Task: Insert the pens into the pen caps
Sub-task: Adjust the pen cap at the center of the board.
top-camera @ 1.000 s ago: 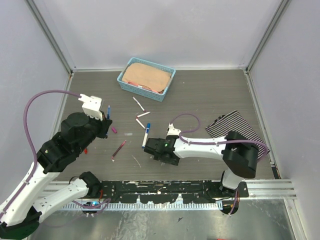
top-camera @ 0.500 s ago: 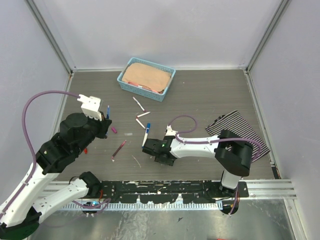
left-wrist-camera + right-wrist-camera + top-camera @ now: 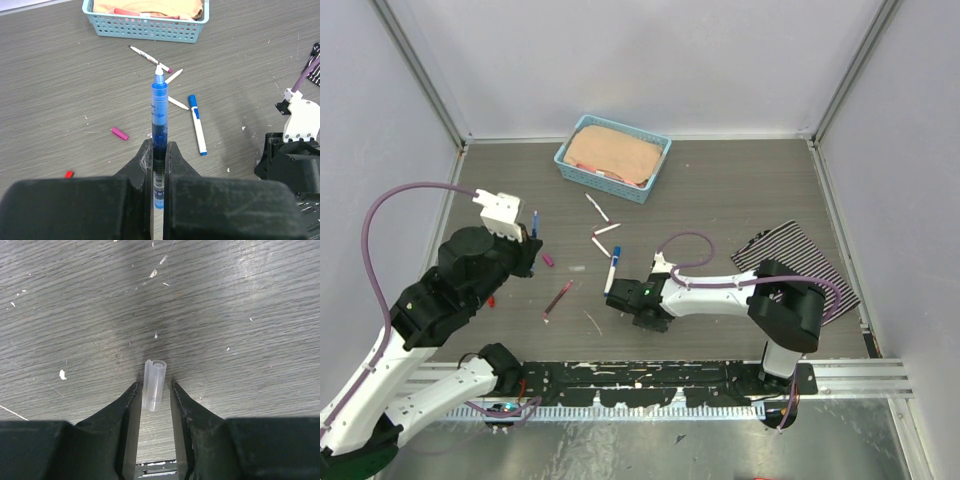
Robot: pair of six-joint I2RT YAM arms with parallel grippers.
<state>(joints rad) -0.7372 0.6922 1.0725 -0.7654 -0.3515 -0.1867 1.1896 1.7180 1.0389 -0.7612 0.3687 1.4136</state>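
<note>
Your left end effector [image 3: 159,150] clamps blue pen [image 3: 159,105] tip-out at 12 o'clock for capping; right end effector [image 3: 154,386] straddles clear cap [image 3: 154,372], grip unclear.

Shows a grey-brown wood-grain tabletop [image 3: 740,190], boxed in by pale lilac-grey walls [image 3: 650,60] on three sides. Has aluminium posts [image 3: 420,70] rising from both far corners and a slotted metal rail [image 3: 860,375] along the near edge. Lies under soft, even light, with a pale sheen on the grain.
</note>
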